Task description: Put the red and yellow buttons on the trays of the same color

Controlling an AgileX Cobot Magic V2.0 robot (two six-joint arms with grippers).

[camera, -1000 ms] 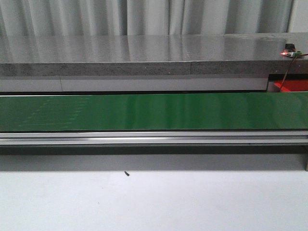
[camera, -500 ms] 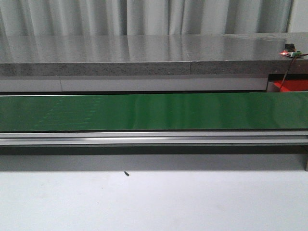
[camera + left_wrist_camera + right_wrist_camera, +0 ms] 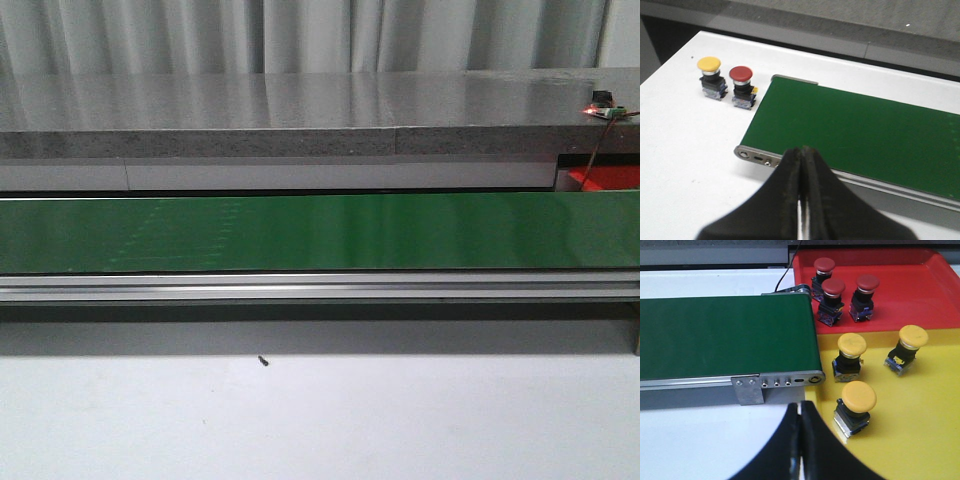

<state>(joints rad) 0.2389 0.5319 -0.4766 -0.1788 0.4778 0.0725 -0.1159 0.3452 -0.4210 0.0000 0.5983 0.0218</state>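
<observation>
In the left wrist view a yellow button [image 3: 710, 77] and a red button [image 3: 741, 86] stand side by side on the white table beside the end of the green belt [image 3: 855, 132]. My left gripper [image 3: 801, 155] is shut and empty, hanging over the belt's end rail, apart from both buttons. In the right wrist view the red tray [image 3: 920, 285] holds three red buttons [image 3: 832, 299] and the yellow tray [image 3: 920, 425] holds three yellow buttons [image 3: 856, 407]. My right gripper [image 3: 800, 410] is shut and empty at the yellow tray's edge. Neither gripper shows in the front view.
The green conveyor belt [image 3: 320, 232] runs across the front view with an aluminium rail [image 3: 320, 288] along its near side. A grey stone ledge [image 3: 300, 115] lies behind it. A corner of the red tray [image 3: 605, 178] shows at the far right. A small dark speck [image 3: 263, 360] lies on the white table.
Faint pale markings on the belt have drifted to the right. Nothing else in the front view has moved.
</observation>
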